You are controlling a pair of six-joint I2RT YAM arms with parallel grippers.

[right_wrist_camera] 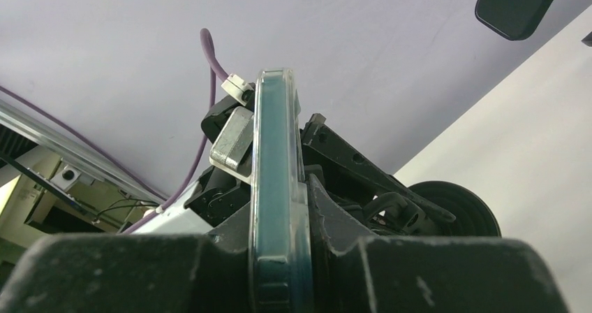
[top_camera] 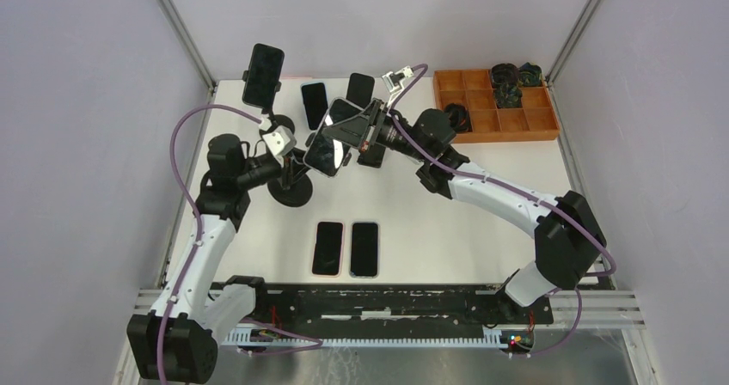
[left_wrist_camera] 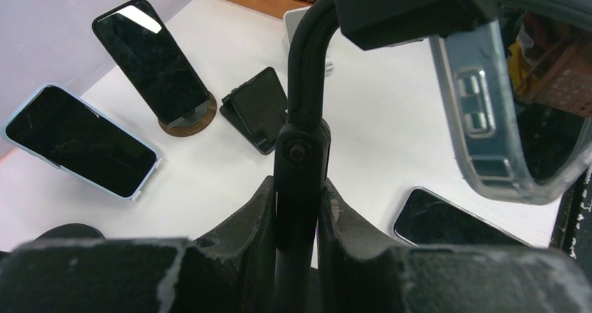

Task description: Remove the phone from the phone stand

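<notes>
My right pincer is clamped on the long edge of the phone, a glossy slab in a clear, round-cornered case. My left pincer is pinched tight around the matte black jointed stem of the phone stand. The phone hangs at one o'clock from the round base. I cannot tell whether the cradle touches it.

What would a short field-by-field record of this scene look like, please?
left gripper: shut on stand arm
right gripper: shut on phone, fingers pressing its two faces
phone versus holder: cannot tell whether it is free
stand base: lifted off table
background: orange tray at far right corner
</notes>
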